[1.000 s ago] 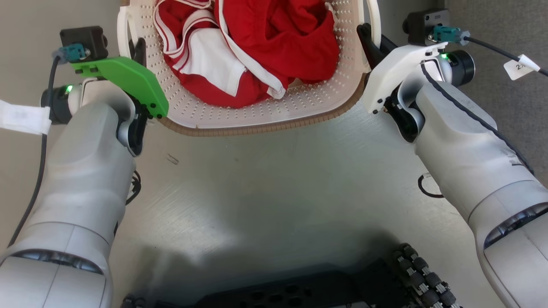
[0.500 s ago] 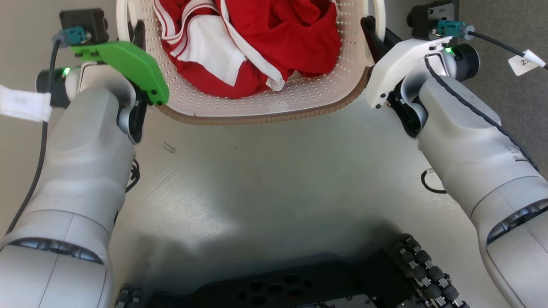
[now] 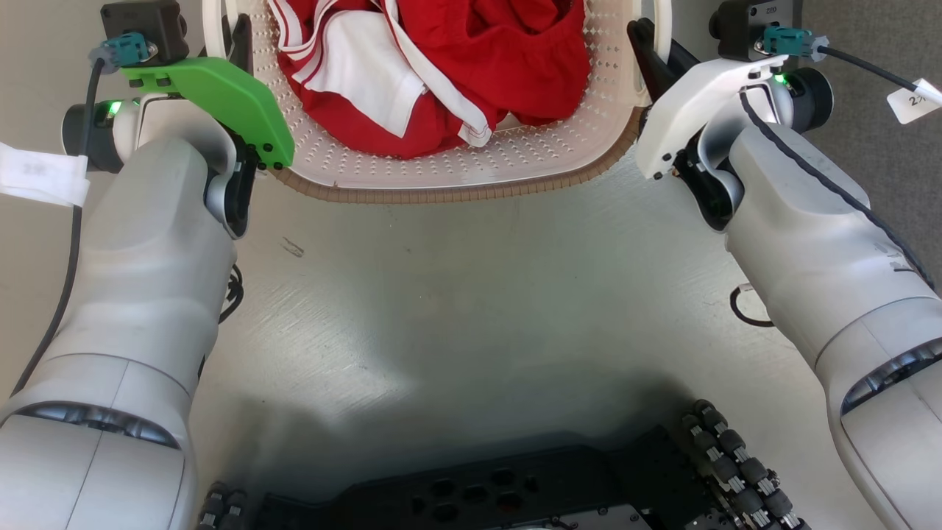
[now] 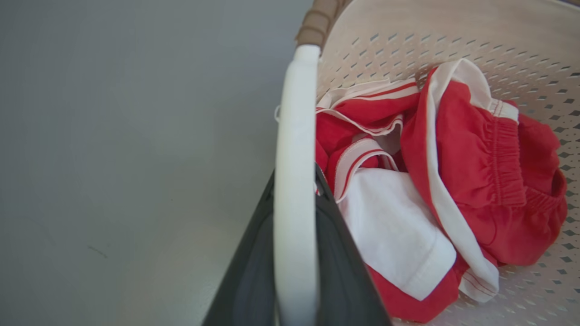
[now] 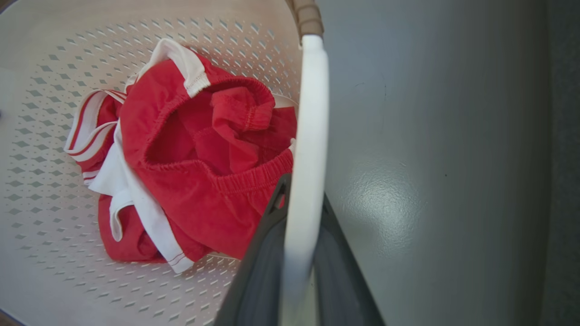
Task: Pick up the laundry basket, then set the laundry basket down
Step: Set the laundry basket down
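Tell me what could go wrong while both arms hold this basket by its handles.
1. The left fingers and right fingers each pinch a thin, smooth handle; a slip could tip the basket.
2. Uneven arm motion would tilt it, and the loose red clothes might spill.

1. Red garment [image 5: 204, 181]: elasticated waistband, crumpled into a heap.
2. Red cloth with white stripes and a plain white panel [image 4: 394, 226]: folded over itself and pressed against item 1. It could not be told whether this was a separate piece.
3. Floor [image 3: 471, 309]: pale grey and smooth, with a glossy sheen and fine scratches.
4. Scuff mark [image 3: 292, 246]: small and dark, on the floor left of centre.
5. Darker grey textured flooring [image 3: 883, 162]: adjoined the pale floor at the upper right.
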Controlling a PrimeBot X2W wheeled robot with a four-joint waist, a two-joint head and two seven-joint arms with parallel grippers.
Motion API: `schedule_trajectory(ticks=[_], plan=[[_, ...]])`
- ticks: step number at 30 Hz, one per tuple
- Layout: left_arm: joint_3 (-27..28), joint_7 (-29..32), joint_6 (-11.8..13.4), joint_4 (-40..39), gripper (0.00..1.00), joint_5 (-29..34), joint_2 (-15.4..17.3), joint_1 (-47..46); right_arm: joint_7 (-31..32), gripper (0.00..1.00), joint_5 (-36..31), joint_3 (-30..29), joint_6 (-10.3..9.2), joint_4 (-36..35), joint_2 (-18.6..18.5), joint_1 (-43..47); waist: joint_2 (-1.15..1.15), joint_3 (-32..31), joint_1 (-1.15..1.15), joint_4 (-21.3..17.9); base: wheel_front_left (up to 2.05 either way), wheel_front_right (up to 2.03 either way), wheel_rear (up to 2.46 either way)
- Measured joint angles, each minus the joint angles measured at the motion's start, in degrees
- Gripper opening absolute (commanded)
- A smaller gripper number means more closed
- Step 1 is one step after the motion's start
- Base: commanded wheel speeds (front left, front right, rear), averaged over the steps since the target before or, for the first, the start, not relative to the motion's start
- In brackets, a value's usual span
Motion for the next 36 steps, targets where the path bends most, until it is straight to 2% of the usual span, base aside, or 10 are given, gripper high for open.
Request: schedule_trajectory(ticks=[22,23,24,25,26,36], plan=[[0.12,-0.04,-0.57,1.87,0.0,-0.05,-0.08,-0.76,-0.23,0.0,0.0,0.19,0.56,0.25,0.38,-0.18,0.0,-0.35,0.0,-0.21,0.0,0.0,0.0],[0.14,-0.05,-0.66,1.91,0.0,-0.11,-0.08,-0.77,-0.23,0.11,-0.03,0.4,0.56,0.22,0.38,-0.2,0.0,-0.36,0.0,-0.21,0.0,0.0,0.0],[0.24,-0.05,-1.04,1.98,0.23,-0.16,-0.07,-0.79,-0.23,0.45,-0.03,0.46,0.56,0.02,0.37,-0.2,0.0,-0.37,0.0,-0.22,0.0,0.0,0.0],[0.32,-0.05,-1.08,2.08,0.97,-0.2,-0.02,-0.8,-0.23,1.0,-0.03,0.48,0.56,-0.09,0.35,-0.21,0.0,-0.38,0.0,-0.22,0.0,0.0,0.0],[0.32,-0.05,-1.14,2.25,1.0,-0.2,0.07,-0.81,-0.23,1.0,-0.03,0.68,0.56,-0.01,0.29,-0.21,0.0,-0.39,0.0,-0.21,0.0,0.0,0.0],[0.49,0.03,-2.34,3.33,1.0,-0.77,1.43,-0.77,-0.21,1.0,-0.07,0.92,0.56,-1.12,-0.65,-0.1,0.0,-1.11,0.0,-0.07,0.0,0.0,0.0]])
